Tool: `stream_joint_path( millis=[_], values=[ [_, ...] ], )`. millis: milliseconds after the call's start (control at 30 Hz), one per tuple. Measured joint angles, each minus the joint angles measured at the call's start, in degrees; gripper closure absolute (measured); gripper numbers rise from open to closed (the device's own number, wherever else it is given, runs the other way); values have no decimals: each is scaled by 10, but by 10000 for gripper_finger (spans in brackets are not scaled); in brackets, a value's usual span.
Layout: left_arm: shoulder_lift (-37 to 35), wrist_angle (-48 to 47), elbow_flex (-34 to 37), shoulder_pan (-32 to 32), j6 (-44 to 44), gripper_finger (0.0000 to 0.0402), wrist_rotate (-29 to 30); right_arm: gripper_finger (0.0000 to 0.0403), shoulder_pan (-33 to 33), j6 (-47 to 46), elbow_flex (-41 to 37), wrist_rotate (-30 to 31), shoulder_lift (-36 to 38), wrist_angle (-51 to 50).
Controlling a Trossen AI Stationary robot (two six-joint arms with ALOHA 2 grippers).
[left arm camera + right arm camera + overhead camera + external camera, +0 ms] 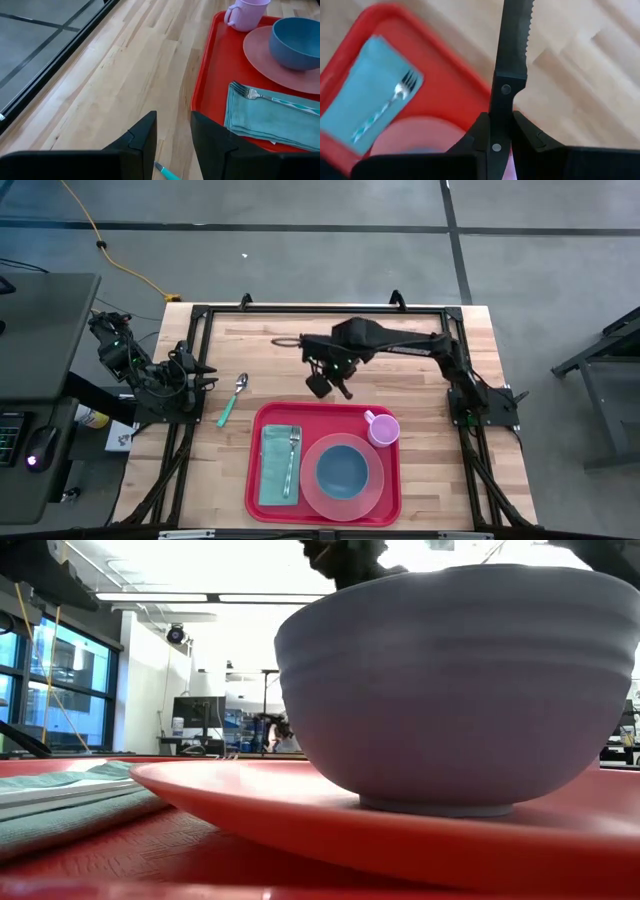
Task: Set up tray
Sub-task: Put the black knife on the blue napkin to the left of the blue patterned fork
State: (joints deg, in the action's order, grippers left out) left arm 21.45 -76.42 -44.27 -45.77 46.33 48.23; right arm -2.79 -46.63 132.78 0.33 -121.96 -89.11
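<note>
The red tray [262, 420] lies at the table's near middle. It carries a teal napkin [272, 465] with a fork [291, 460], a pink plate [372, 480] with a blue bowl [342, 468], and a pink mug [382, 428]. A teal-handled spoon [233, 398] lies on the wood left of the tray. My right gripper [330, 387] hangs just beyond the tray's far rim, shut on a black knife [512, 45]. My left gripper [207, 380] stays at the table's left side, open [173, 117], with the spoon's handle tip [167, 173] below it. My right gripper [500, 116] pinches the black knife by its riveted handle [503, 97], one finger [481, 131] on each narrow edge. The knife lies across the fingers, and its serrated blade [516, 30] sticks out past the fingertips. It is lifted clear, above the tray's far rim and the wood.
Bare wood shows left of the tray around the spoon, along the far edge, and in a narrow strip to the right. The black frame rails [300, 310] border the table. In the low view the bowl [460, 680] and plate [300, 810] fill the foreground.
</note>
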Motion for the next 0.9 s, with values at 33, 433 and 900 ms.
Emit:
stream_joint_path(
  millis=[33,433,900],
  values=[
    [0,0,0,0,0,252,0,376,8,-8,-4,-7,6,-5],
    [0,11,0,0,0,252,-11,376,128,-87,-5,-74,18,17],
    [0,84,0,0,4,252,-14,376,264,-140,-5,-8,18,243]
  ],
)
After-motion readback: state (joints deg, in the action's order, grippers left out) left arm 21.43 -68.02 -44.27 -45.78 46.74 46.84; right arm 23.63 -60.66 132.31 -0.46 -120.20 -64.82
